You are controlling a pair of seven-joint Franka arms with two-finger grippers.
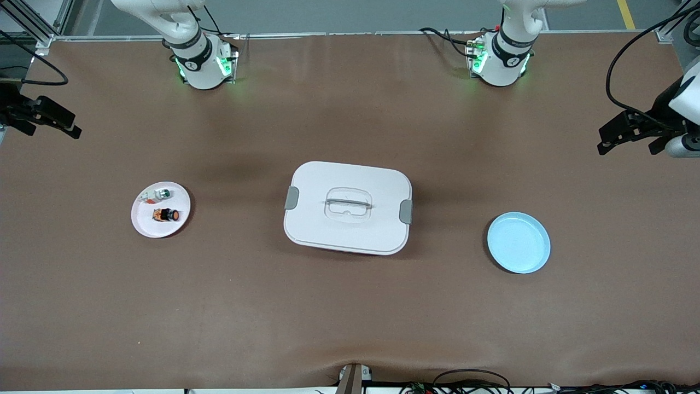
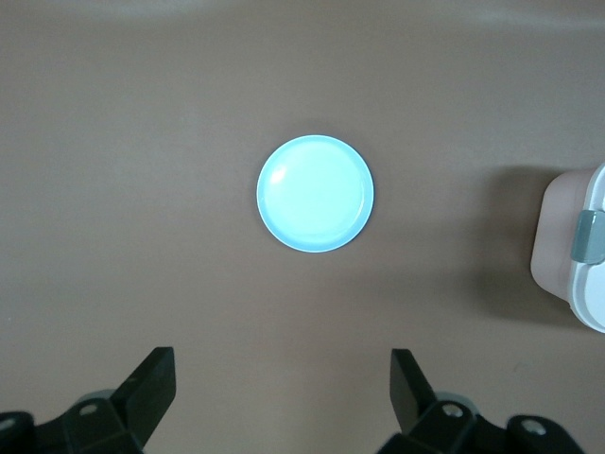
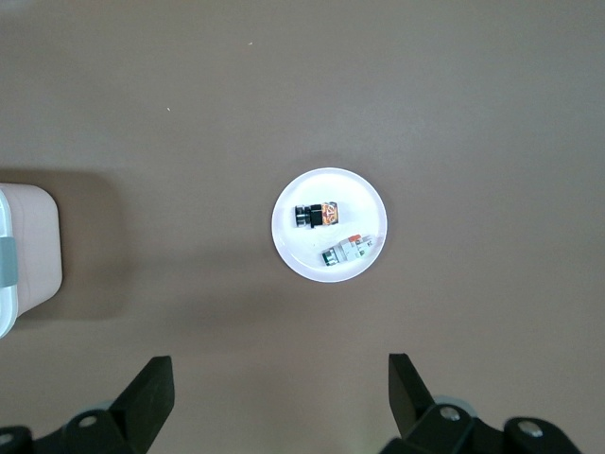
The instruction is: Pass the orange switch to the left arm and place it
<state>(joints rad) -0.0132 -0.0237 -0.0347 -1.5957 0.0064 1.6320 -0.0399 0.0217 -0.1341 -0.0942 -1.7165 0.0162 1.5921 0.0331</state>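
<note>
Orange switch: we log it lying on the pink plate toward the right arm's end of the table, touched by no gripper; small silver-white part on the same plate, just beside it, farther from the front camera; box mid-table, lid on, between the pink plate and the light blue plate; right gripper high over the pink plate, fingers spread, holding nothing; left gripper likewise spread over the blue plate
</note>
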